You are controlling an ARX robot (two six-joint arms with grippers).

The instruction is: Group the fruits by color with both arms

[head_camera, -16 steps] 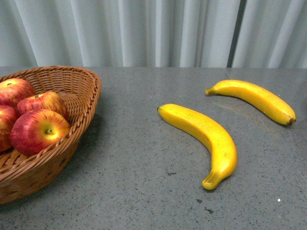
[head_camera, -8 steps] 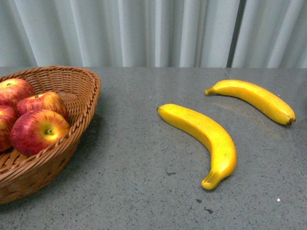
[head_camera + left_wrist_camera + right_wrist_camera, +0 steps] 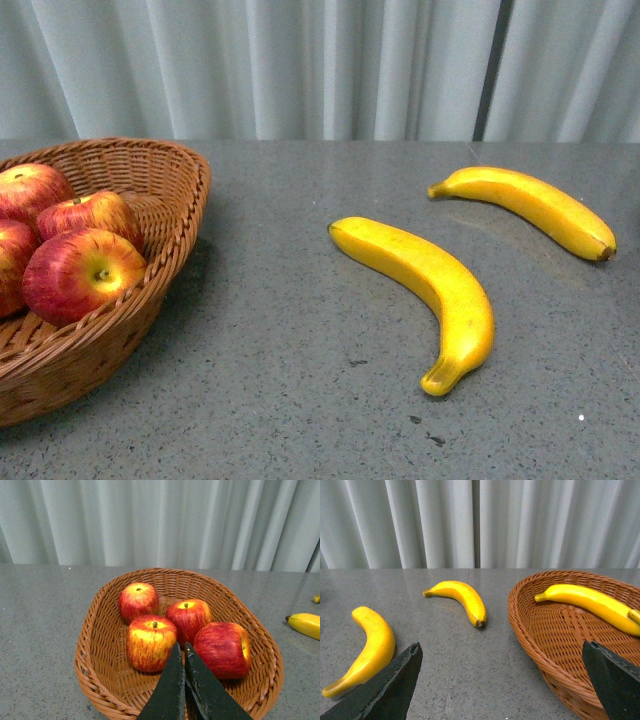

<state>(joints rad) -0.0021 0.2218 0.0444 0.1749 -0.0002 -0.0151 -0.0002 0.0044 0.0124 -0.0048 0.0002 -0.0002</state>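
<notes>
- Black left gripper [image 3: 182, 650], jaws pressed together on nothing, hangs over glossy red apples [image 3: 150, 642] in a brown wicker basket [image 3: 95, 630].
- Black right gripper [image 3: 500, 650] gapes wide near curved yellow bananas [image 3: 462, 597].

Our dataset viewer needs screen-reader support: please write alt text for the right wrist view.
A nearer banana and a farther banana lie on a grey table beside a wicker basket holding a third banana. The open right gripper frames the view; pale curtains hang behind.
</notes>
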